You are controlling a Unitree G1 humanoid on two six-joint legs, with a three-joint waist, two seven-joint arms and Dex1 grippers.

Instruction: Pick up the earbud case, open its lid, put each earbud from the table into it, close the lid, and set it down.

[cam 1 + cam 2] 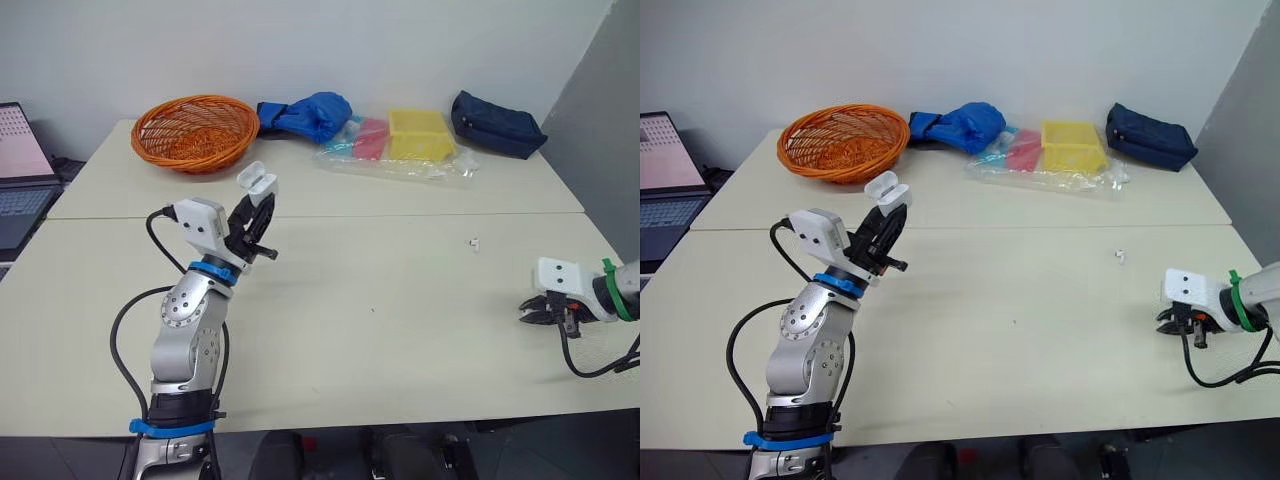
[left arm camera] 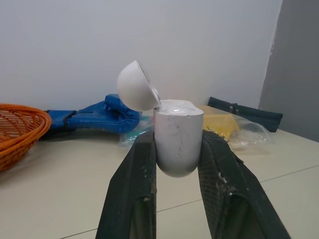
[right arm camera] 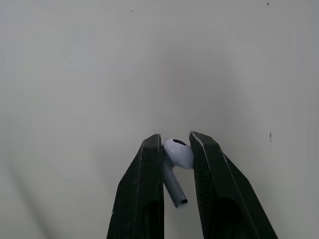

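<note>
My left gripper is raised above the table's left half and is shut on the white earbud case. The case stands upright between the fingers with its lid flipped open. At the right edge, just above the table, my right gripper is shut on a white earbud, its stem pointing down between the fingers. A second small white earbud lies on the table right of centre.
An orange wicker basket stands at the back left. A blue cloth, a plastic bag with yellow, pink and blue items and a dark blue pouch line the back. A laptop sits at far left.
</note>
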